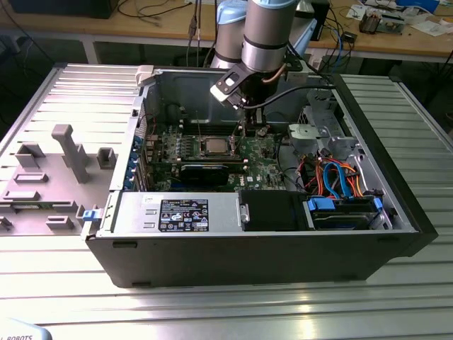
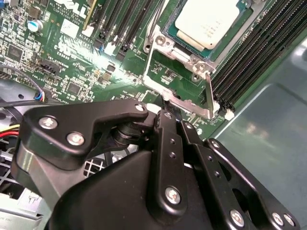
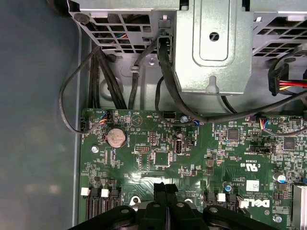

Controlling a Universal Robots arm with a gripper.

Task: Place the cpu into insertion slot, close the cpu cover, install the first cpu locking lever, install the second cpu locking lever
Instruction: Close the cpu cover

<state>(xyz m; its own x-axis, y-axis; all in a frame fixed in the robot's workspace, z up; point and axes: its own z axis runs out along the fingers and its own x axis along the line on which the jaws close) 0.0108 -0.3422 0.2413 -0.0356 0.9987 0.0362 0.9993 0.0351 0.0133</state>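
Cover-closing step in hand, chip already seated.

Nearest, in the second wrist view: gripper (image 2: 167, 114) with black fingers (image 2: 165, 132) pressed together, nothing visibly pinched between them, tips at the free edge of the cpu cover (image 2: 209, 91); touching or just beside, cannot tell which. Just beyond: cover flipped open, away from the socket, green board visible through its square window, hinged side toward the chip. Further: cpu (image 2: 206, 21) lying flat in the insertion slot (image 2: 162, 44), silver top up and uncovered. Farthest: long black memory slots (image 2: 259, 52) beside the socket. Judged from this: first step done, second one in hand, both locking levers not yet latched. Seems to call for a steady push on that free edge, to swing the frame over the chip without shifting it.
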